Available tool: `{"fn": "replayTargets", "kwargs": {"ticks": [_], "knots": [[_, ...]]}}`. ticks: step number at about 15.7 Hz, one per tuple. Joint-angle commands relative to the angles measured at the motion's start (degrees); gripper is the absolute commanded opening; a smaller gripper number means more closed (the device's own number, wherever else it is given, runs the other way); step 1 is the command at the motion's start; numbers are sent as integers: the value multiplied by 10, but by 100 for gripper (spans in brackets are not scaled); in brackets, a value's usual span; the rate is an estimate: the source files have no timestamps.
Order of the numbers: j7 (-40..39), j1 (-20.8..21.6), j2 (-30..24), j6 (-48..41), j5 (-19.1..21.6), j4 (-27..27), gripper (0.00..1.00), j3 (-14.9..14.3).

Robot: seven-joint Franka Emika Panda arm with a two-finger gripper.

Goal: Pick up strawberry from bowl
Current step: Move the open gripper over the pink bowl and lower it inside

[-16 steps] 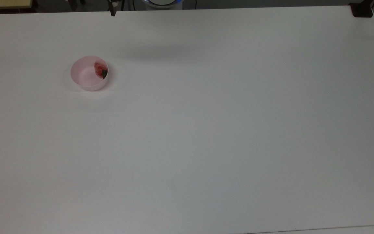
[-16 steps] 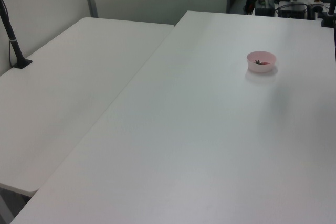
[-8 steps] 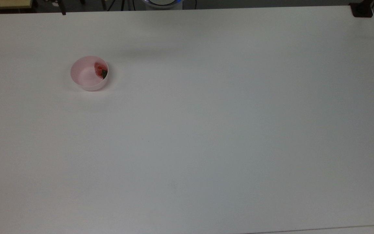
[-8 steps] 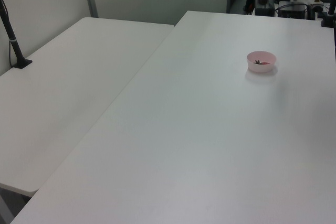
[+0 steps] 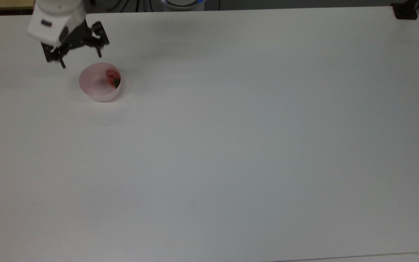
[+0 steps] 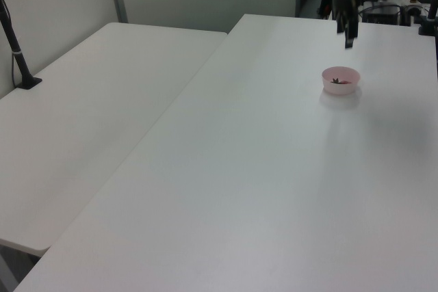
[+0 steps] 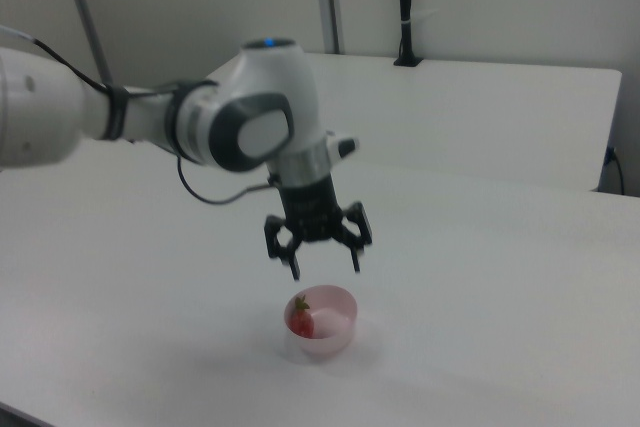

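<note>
Strawberry (image 5: pixel 113 78) lies inside the pale pink bowl (image 5: pixel 95 87), pressed against the wall on the top view's right side, its green cap pointing toward the top view's lower right. In the right view the strawberry (image 7: pixel 300 318) leans against the bowl's (image 7: pixel 335 332) wall on the right view's left, cap uppermost, so its long axis looks tilted rather than flat. The bowl stands on the white worktop (image 5: pixel 231 145) toward its far left corner in the top view, well apart from the other edges.

The gripper (image 5: pixel 80 61) hangs above the worktop with its jaws spread wide and nothing between them; in the right view the gripper (image 7: pixel 324 269) is clearly above the bowl's rim, not inside it. In the left view the gripper (image 6: pixel 349 37) hangs just beyond the bowl (image 6: pixel 341 78).

The move turns on one offset: in the top view the fruit lies to the right of and below the midpoint between the fingertips, off the bowl's centre. Judged from this, the approach is underway and the grasp not yet begun; the jaws probably need to shift toward that wall before descending, and a finger may strike the rim there.
</note>
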Motion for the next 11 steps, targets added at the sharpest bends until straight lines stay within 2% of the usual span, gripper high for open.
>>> {"fn": "replayTargets", "kwargs": {"ticks": [1, 9, 11], "knots": [[36, 6, 45, 21, -3, -10, 93, -10], [69, 8, 70, 20, 10, -29, 85, -9], [69, 10, 73, 20, 29, -29, 85, -9]]}}
